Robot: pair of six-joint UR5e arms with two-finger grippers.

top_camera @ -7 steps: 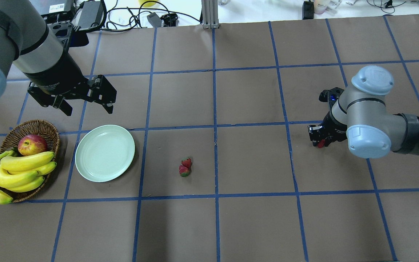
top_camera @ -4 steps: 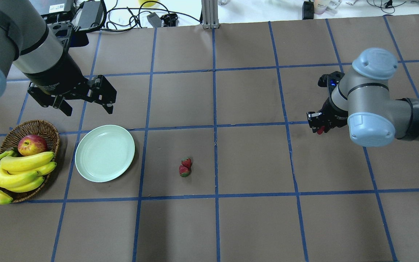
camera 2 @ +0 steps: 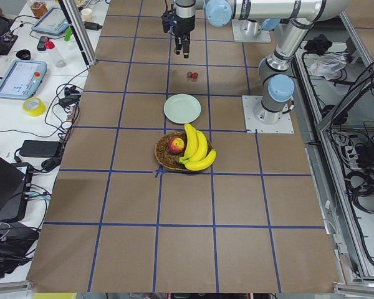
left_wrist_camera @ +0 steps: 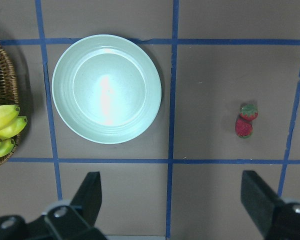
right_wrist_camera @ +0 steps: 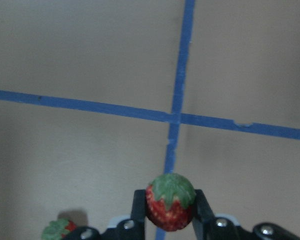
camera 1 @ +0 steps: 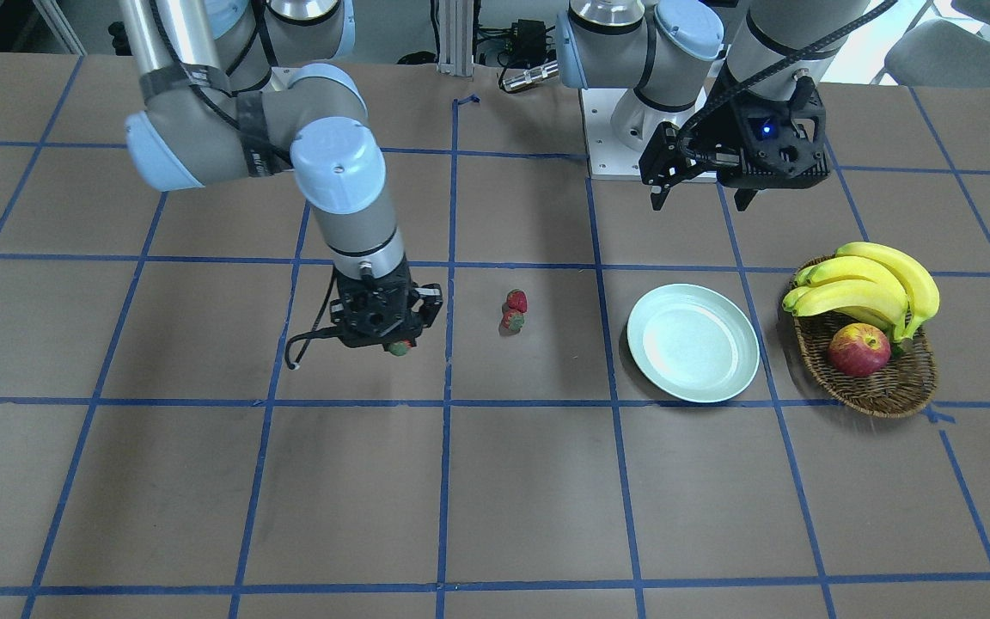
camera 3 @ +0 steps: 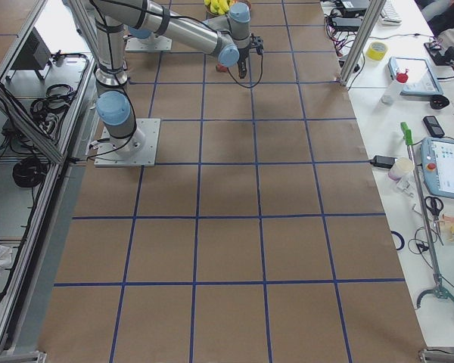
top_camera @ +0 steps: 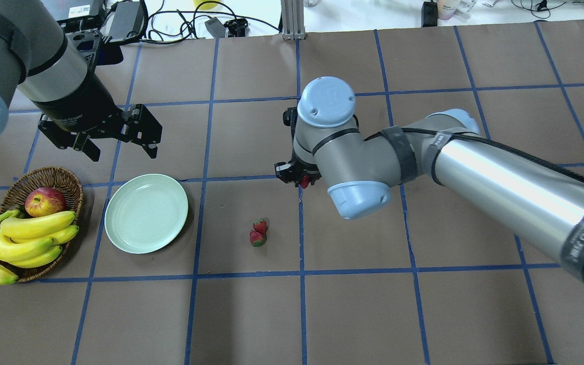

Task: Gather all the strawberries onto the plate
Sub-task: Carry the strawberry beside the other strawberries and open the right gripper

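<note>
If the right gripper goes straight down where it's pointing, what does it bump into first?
Probably just the brown table, near a blue tape crossing. The strawberry in the right gripper would touch down first. The two loose strawberries lie off to the side.

In the right wrist view the black right gripper [right_wrist_camera: 170, 210] runs off the bottom edge. Only its finger ends show beside the small red strawberry with a green leafy cap [right_wrist_camera: 169, 201] pinched between them. Another green-capped strawberry [right_wrist_camera: 56, 230] in the lower left corner is cut by that edge too. From overhead, the arm's grey wrist joint [top_camera: 353, 152] covers most of that gripper. The left wrist view slices the brown wicker basket [left_wrist_camera: 5, 75] and yellow bananas [left_wrist_camera: 2, 121] at its left edge, and the black fingers [left_wrist_camera: 89, 197] of the left gripper [left_wrist_camera: 170, 177] at the bottom.
</note>
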